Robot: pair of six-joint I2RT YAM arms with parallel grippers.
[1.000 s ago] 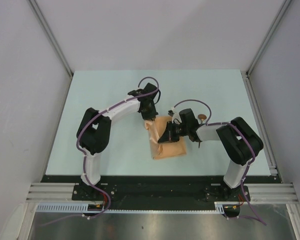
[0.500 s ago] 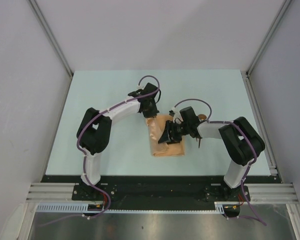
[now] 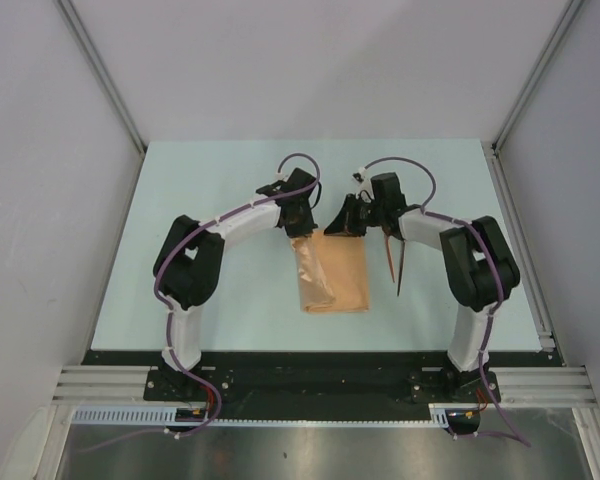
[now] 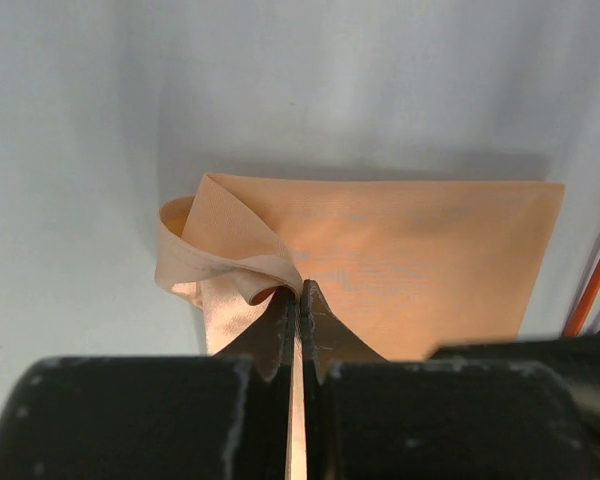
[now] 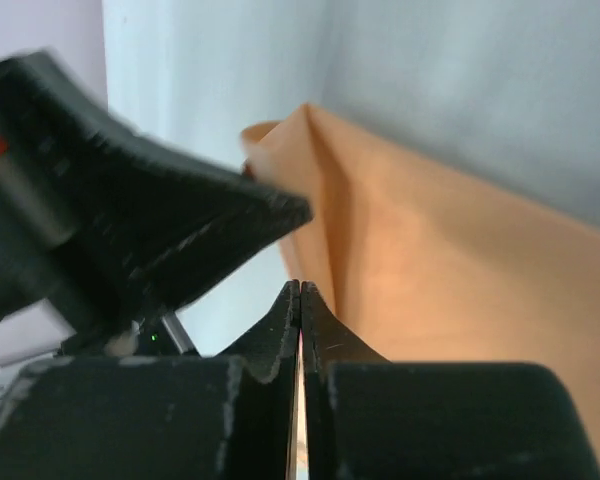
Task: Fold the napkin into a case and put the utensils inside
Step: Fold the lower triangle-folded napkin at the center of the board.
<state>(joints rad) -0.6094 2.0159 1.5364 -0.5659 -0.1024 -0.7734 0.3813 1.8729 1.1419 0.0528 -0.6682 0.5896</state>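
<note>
Napkin (image 3: 335, 275) on table (image 3: 210, 200) centre, utensils (image 3: 399, 262) just right of it

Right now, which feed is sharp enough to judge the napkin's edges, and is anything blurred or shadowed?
Top external: evenly lit, no glare, napkin outline clear but small. Left wrist: sharp cloth, folded corner readable, soft shadow on the table beyond its far edge. Right wrist: soft focus, a blurred black shape crowds the left side, cloth edges fuzzy.

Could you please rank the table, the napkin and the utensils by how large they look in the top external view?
1. The table: by far the largest.
2. The napkin: a folded orange rectangle, middling.
3. The utensils: thin sticks beside it, smallest; the two look too alike to rank.
</note>
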